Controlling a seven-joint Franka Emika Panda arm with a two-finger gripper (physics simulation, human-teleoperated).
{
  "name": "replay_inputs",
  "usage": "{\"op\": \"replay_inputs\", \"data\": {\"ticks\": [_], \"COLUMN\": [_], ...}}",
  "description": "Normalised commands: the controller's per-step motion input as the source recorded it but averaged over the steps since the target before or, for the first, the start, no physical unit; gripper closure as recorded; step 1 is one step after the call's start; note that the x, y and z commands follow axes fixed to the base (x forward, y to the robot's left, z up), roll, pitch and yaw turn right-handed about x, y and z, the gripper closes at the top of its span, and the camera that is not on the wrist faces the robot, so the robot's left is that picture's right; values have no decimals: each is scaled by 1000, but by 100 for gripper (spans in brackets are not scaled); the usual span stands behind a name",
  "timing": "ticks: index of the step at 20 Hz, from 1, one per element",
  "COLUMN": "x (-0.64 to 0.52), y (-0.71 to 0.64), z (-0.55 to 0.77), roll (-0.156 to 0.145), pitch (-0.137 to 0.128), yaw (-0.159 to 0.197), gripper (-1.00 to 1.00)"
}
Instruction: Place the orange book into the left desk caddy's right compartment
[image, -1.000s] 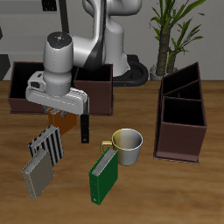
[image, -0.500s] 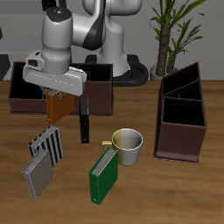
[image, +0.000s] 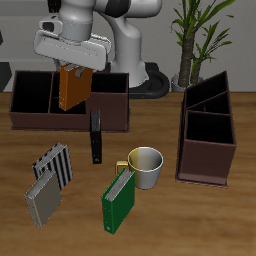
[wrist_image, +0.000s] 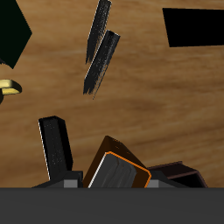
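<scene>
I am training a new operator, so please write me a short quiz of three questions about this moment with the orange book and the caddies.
1. True or false: the orange book lies flat on the table.
2. Which thing stands beside the green book? A) a mug B) a plate C) a bottle
3. Fill in: the gripper holds the book above the ____ desk caddy, not the right desk caddy.

Key
1. False: it hangs upright in the gripper, off the table.
2. A
3. lengthwise (side-on) one
</scene>
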Motion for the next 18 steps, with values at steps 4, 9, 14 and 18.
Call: {"op": "replay_inputs", "data": {"ticks": [4,9,14,18], "x": [-86,51,110,121], "y": [621,873,851,694], "z": [530,358,194,124], "roll": [8,21,73,65], "pitch": [-27,-5,5,7], "yaw": [48,54,9,7], "gripper": [100,100,100,100]}}
